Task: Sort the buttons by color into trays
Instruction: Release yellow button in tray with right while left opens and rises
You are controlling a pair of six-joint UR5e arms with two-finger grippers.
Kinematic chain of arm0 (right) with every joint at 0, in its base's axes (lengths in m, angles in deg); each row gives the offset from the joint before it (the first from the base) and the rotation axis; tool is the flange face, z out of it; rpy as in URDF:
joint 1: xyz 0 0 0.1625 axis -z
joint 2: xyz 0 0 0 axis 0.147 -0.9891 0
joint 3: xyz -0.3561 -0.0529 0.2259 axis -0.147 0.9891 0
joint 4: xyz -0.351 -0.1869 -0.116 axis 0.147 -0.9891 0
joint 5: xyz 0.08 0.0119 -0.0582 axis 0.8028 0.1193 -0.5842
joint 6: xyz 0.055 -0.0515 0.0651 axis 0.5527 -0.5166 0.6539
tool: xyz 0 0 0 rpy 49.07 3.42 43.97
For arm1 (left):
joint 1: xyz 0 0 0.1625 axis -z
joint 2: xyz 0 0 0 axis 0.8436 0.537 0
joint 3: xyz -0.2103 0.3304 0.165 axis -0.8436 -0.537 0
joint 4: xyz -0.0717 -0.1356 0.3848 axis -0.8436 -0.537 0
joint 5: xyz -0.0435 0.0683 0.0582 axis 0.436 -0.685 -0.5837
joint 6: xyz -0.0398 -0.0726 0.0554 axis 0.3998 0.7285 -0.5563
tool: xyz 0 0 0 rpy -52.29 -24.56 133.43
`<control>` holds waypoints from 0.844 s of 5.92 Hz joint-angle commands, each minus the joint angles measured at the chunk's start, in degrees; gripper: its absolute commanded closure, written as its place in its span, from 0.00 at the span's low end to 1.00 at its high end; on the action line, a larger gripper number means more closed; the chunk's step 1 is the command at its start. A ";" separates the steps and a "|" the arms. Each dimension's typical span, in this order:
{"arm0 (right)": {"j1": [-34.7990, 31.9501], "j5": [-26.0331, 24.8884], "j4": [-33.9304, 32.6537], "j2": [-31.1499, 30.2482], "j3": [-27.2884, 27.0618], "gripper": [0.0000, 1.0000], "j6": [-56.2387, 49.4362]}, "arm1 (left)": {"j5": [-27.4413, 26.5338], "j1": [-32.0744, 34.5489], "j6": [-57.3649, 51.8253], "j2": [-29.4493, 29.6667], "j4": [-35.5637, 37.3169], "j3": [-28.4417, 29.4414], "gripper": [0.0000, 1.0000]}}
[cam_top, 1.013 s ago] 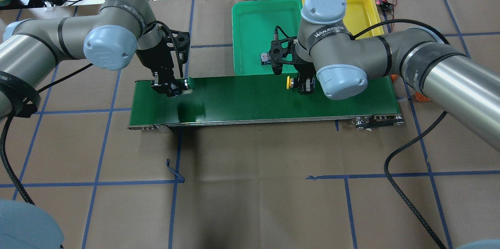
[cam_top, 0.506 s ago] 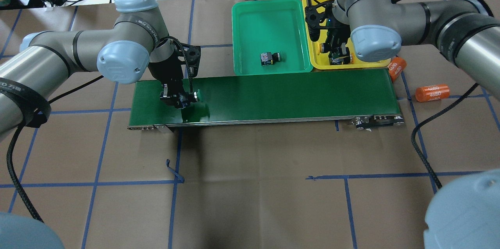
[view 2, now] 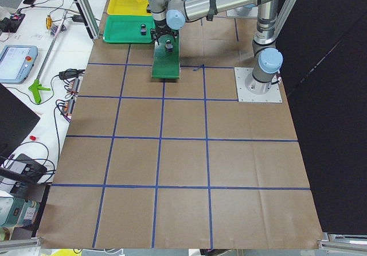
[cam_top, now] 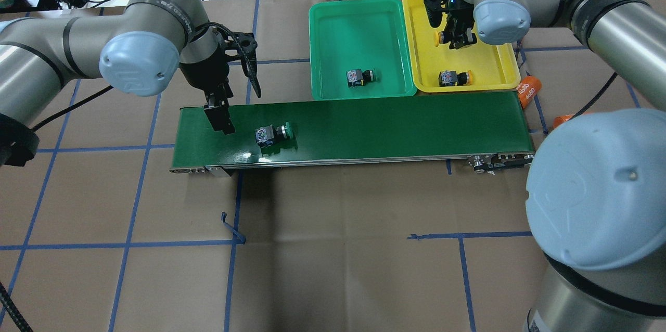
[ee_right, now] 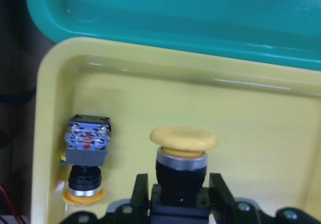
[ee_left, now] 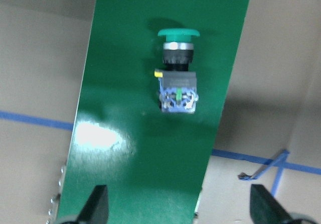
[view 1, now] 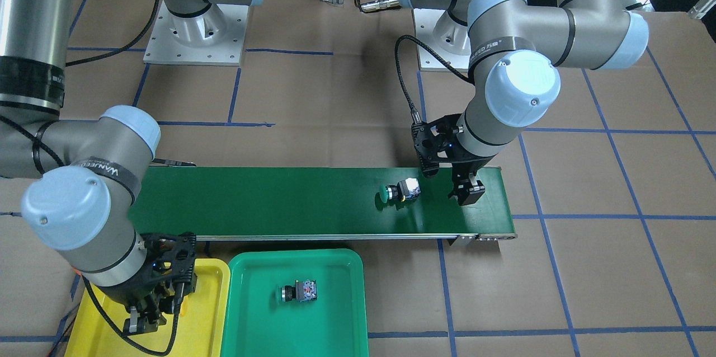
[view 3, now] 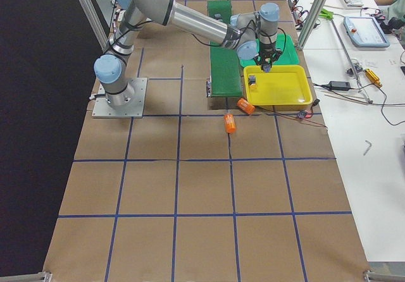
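Glossy green belt (cam_top: 390, 124) bears a mushroom-capped button (cam_top: 274, 134)

held yellow button (ee_right: 183, 148): body hidden between fingers (ee_right: 142, 188) | orange cylinder (cam_top: 562, 121): mostly hidden behind right arm (cam_top: 598, 186)

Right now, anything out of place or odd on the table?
One green button lies on its side on the belt, outside the green tray; the open left hand hangs beside it, apart. Two orange cylinders lie loose on the paper off the belt's end.
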 commanded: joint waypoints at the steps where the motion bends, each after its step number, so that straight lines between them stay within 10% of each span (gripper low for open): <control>1: 1.11 1.99 -1.06 3.03 1.43 0.01 -0.38 | -0.12 0.38 24.92 -5.14 -6.88 3.31 0.01; 5: -3.86 2.18 19.27 -11.78 0.47 0.00 10.37 | -0.38 0.83 62.98 -10.86 -5.57 5.78 0.01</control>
